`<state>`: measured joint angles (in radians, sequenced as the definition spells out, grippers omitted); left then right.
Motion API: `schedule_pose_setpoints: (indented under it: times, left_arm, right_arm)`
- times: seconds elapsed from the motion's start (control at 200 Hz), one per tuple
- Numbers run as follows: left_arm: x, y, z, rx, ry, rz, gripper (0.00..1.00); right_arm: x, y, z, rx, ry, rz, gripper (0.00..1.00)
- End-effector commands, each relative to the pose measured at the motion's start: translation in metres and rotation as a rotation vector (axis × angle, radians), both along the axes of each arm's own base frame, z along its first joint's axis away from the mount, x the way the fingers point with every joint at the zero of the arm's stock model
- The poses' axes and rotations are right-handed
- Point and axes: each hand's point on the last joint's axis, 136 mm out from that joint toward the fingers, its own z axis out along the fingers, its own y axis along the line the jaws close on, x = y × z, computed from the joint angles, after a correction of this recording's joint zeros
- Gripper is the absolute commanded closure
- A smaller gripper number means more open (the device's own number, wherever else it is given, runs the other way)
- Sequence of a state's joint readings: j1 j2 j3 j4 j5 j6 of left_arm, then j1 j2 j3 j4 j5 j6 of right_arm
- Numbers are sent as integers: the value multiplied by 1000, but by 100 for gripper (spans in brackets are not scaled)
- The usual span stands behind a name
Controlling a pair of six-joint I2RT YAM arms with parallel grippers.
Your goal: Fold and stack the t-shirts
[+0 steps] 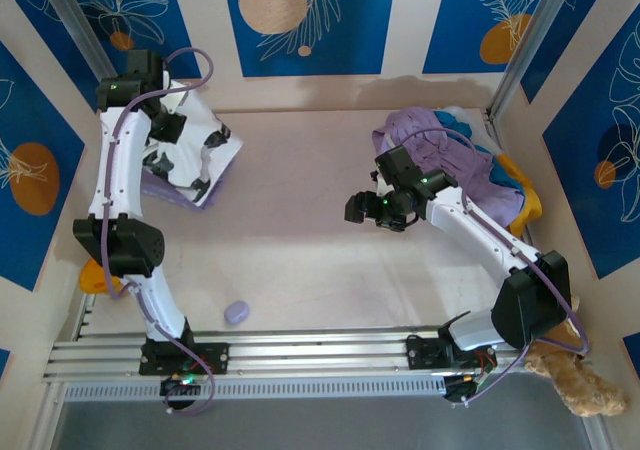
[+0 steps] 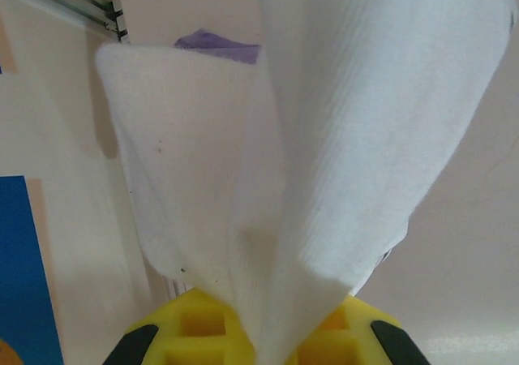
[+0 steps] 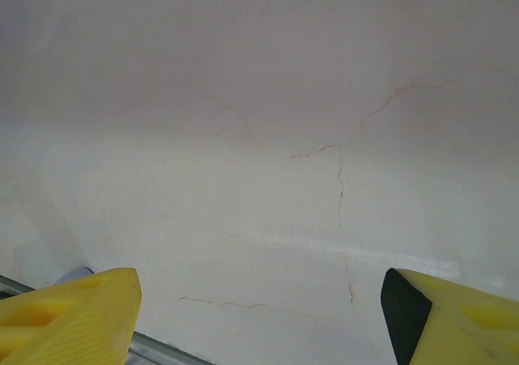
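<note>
The table [image 1: 320, 260] is a wide, pale, matt slab crossed by hairline cracks, and its bare middle is the sensible place to fold. The white t-shirt [image 1: 195, 150], large and printed with black patches, hangs folded at the far left corner. The left gripper [image 2: 268, 337] has its yellow fingers [image 2: 195, 324] clamped tight on a gathered fold of it. The step in hand looks like stacking this shirt on the lavender one beneath it. To do it well, the left arm should keep the cloth over the lavender one and lower it gradually, so the free edge lands first and drags flat instead of heaping. The right gripper [image 3: 259, 320] hovers over bare table near the pile of t-shirts [image 1: 455, 155], jaws wide apart and holding nothing. It is free to take an opposite edge, since a single pinch probably lets the cloth twist

The white shirt is a fine-ribbed knit, soft and limp, draping in long rounded folds. The pile in the far right corner is a lumpy mound of crumpled lavender over teal and yellow-orange. A lavender cloth [image 1: 160, 188], probably another shirt, lies thin and flat beneath the hanging one. The fingers are blocky, with square recesses. The lavender blob [image 1: 237, 312] near the front rail is small, round and smooth
</note>
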<state>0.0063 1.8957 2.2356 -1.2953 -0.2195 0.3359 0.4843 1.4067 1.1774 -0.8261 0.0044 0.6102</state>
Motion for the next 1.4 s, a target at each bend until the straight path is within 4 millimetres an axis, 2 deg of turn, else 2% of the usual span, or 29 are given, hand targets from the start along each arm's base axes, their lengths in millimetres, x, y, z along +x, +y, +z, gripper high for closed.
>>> schedule_pose_setpoints:
  times: [0.0,0.27,0.675,1.15,1.256,1.396]
  left_arm:
    - [5,5,3,36,-15,-7,100]
    - [18,1,-17,11,15,-15,100]
    - [38,20,-48,107,72,-22,100]
    - [57,76,-77,103,73,69,100]
    - [65,86,-92,82,69,69,100]
    - [80,92,-122,64,91,45,100]
  right_arm:
    - [0,-4,6,-13,-9,7,21]
    - [1,-5,6,-11,-7,3,21]
    - [1,-7,11,-17,-8,12,21]
    - [9,-2,13,-19,32,26,21]
    - [11,0,13,-21,43,31,21]
    - [10,3,15,-35,64,47,21]
